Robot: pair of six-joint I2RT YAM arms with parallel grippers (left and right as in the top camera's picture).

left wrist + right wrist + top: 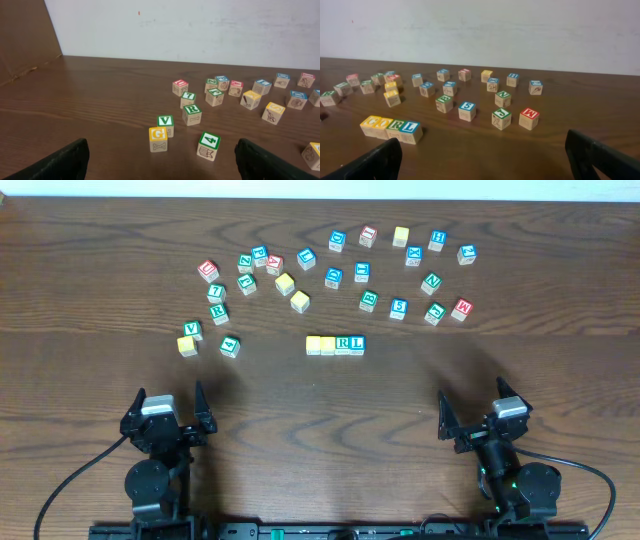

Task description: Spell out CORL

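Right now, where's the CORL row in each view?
Overhead: CORL row at centre, below the scattered cubes.
Left wrist: only its yellow end cube, cut off by the right edge.
Right wrist: lower left.
Shared landmark: the two loose yellow-topped cubes beyond it.

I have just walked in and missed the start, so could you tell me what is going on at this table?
Two robot arms are spelling CORL with wooden letter cubes. The four cubes stand side by side in a row mid-table, and the right wrist view reads them as C, O, R, L. The left gripper and right gripper are both open, hold nothing and sit back from the row. The other letter cubes lie scattered beyond it.
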